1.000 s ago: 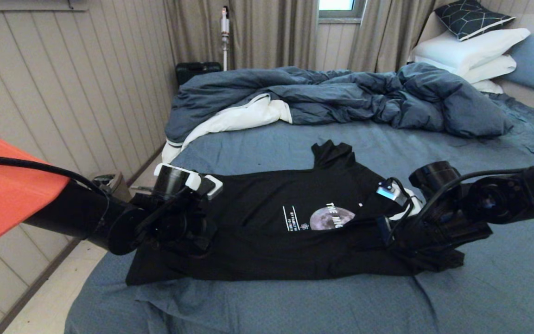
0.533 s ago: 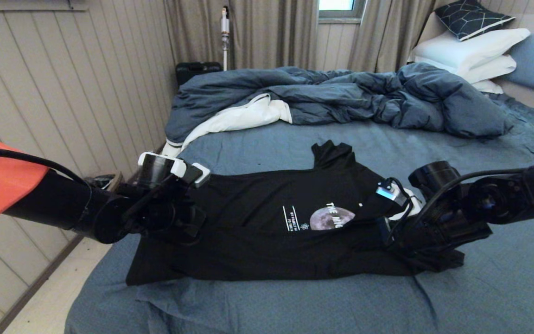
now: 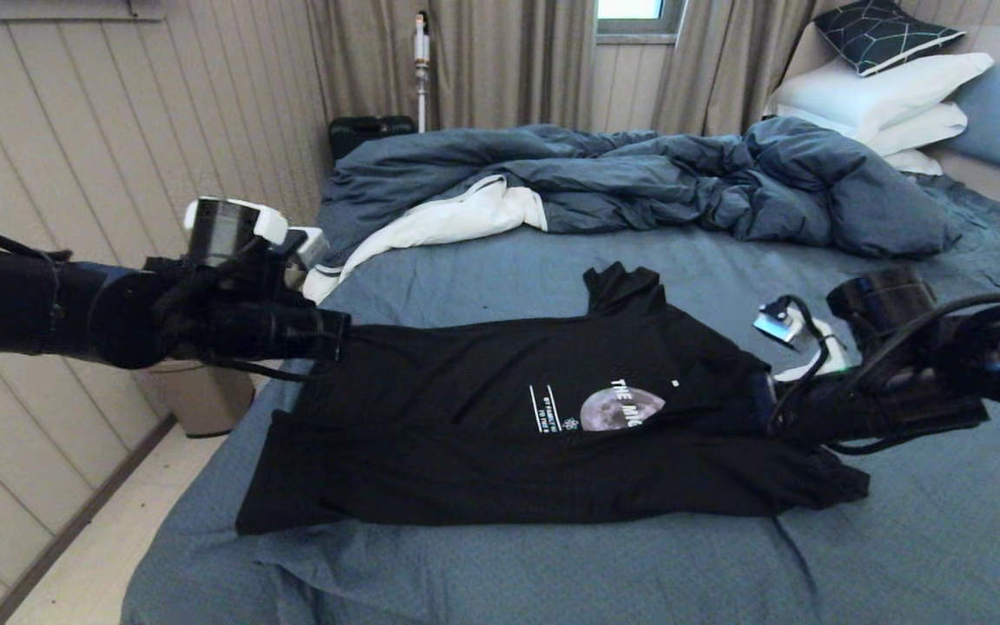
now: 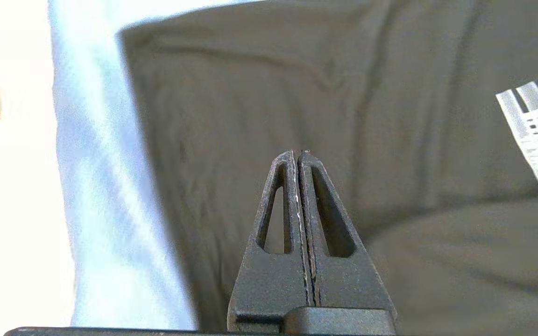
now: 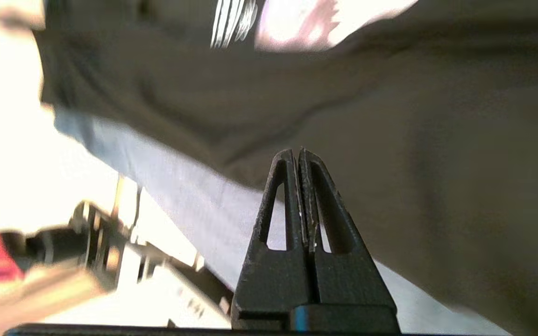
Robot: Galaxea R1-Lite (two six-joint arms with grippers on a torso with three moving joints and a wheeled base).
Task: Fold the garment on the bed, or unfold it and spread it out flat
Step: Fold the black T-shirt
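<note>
The left gripper (image 4: 298, 154) has its two fingers pressed flat together with nothing between them; it hangs above the hem end of the garment (image 3: 500, 417), near the left edge of the bed (image 3: 552, 573); in the head view this gripper (image 3: 339, 334) sits at the tip of a dark arm reaching in from the left. The right gripper (image 5: 299, 151) is likewise pinched tight and empty; it hovers over the shoulder end of the shirt, and in the head view it (image 3: 769, 404) lies low beside the collar area. Between the two, the garment lies on the blue-grey sheet, its length running across the bed, the near long side folded over so that the moon print (image 3: 621, 408) and white lettering show only in part; one short sleeve (image 3: 621, 286) sticks out toward the far side. Beyond the shirt a dark blue duvet (image 3: 639, 182) with white lining is bunched across the mattress; white pillows (image 3: 882, 100) and one dark patterned pillow (image 3: 886, 33) are stacked at the far right. On the floor to the left of the bed stands a bin (image 3: 196, 399); its contents cannot be seen.
</note>
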